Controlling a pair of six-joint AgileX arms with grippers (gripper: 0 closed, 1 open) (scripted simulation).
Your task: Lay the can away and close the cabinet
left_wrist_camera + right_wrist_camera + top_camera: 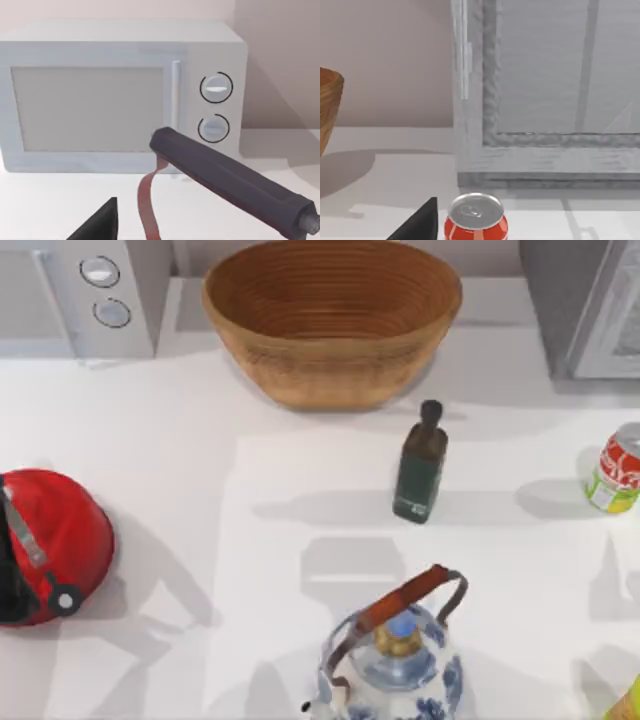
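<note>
Can (617,469) stands upright at the worktop (200,480) right edge, w/ the cabinet (585,305) in the back right corner just behind it, well apart from the dark green bottle (420,464) mid-worktop. Jaws of both arms: can't tell, spread or pressed together.

1. The can (618,472) stands upright at the table's (200,470) right edge, in front of the cabinet (590,300) at the back right.
2. The bottle (420,465) is upright near centre, left of the can and well apart from it.
3. The basket (330,315) sits behind the bottle, at back centre.
4. The microwave (85,290) fills the back left corner.
5. The helmet (50,545) lies at the left edge.
6. The teapot (395,660) is at the front, before the bottle.
</note>
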